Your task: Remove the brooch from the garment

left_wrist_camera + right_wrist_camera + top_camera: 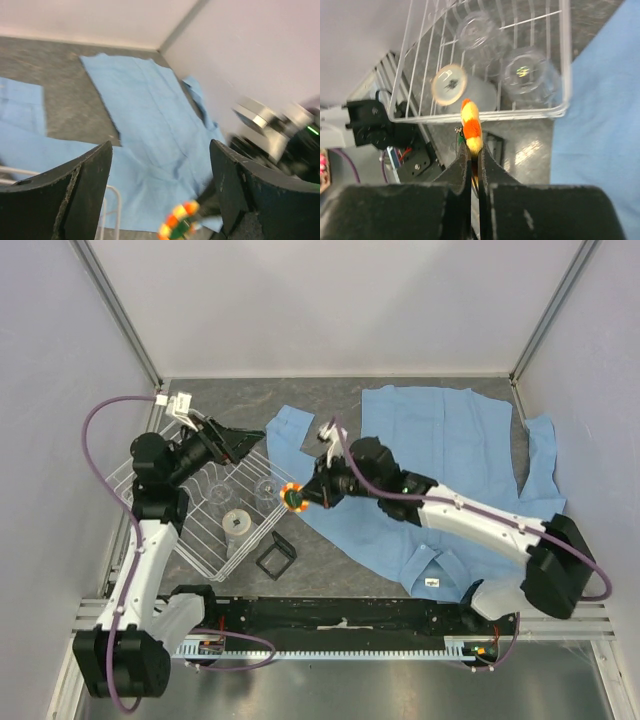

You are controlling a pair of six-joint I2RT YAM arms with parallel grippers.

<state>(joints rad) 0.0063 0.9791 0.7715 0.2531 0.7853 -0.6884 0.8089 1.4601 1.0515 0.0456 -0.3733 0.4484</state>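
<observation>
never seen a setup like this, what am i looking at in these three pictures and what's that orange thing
These are two robot arms bolted to a table. One picture looks down from above; the other two come from a camera on each wrist. A light blue shirt lies spread on the table, beside a wire basket. The right gripper pinches the orange thing, a small flower brooch. The left gripper hangs open and empty.
</observation>
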